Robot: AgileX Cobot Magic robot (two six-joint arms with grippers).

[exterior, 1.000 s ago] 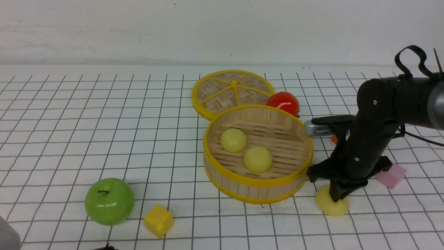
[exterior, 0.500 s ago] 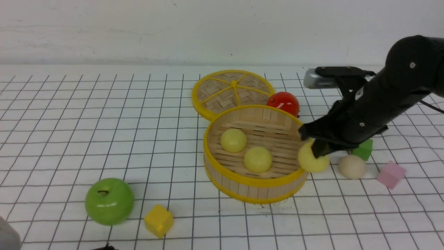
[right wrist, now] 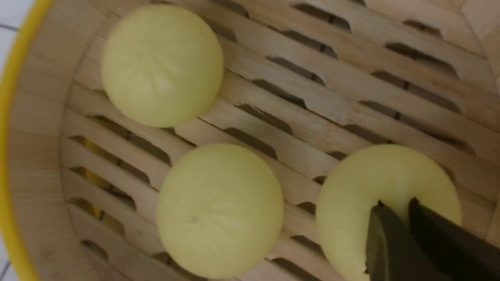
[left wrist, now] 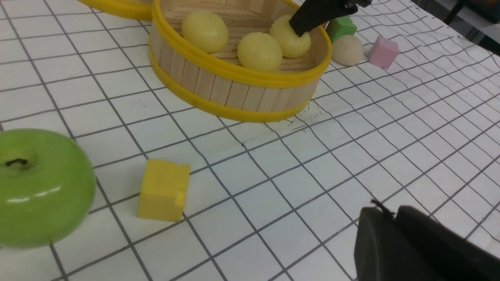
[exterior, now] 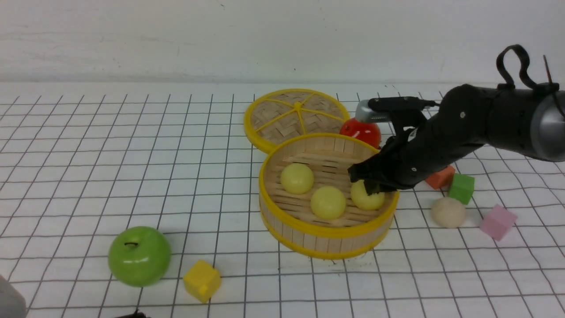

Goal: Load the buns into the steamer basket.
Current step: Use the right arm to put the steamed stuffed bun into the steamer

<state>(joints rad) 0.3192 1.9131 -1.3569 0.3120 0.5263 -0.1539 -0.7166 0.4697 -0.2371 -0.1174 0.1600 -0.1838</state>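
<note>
the steamer basket sat right of centre on the gridded table, its woven lid lying flat behind it and touching its far rim. three pale yellow buns rested on the slatted floor: the rear yellow bun toward the left, the middle yellow bun nearer the front, and the right-hand yellow bun close to the right wall. none of the three touched another. the beige bun lay outside on the table, just right of the basket.

the right gripper reached over the basket's right rim with its tips down on top of the right-hand yellow bun. in the right wrist view its two dark fingers stood close together with only a thin slit between them, against the bun's crown; whether they pinched it or merely touched it could not be told from so close. the bun itself seemed to be sitting on the slats.

the left gripper showed only as a dark mass at the edge of its own wrist view, high over bare table, and its jaws could not be made out.

a red tomato sat behind the basket beside the lid. an orange block, a green cube and a pink cube lay near the beige bun. a green apple and a yellow cube sat well apart from the basket, at front left.
</note>
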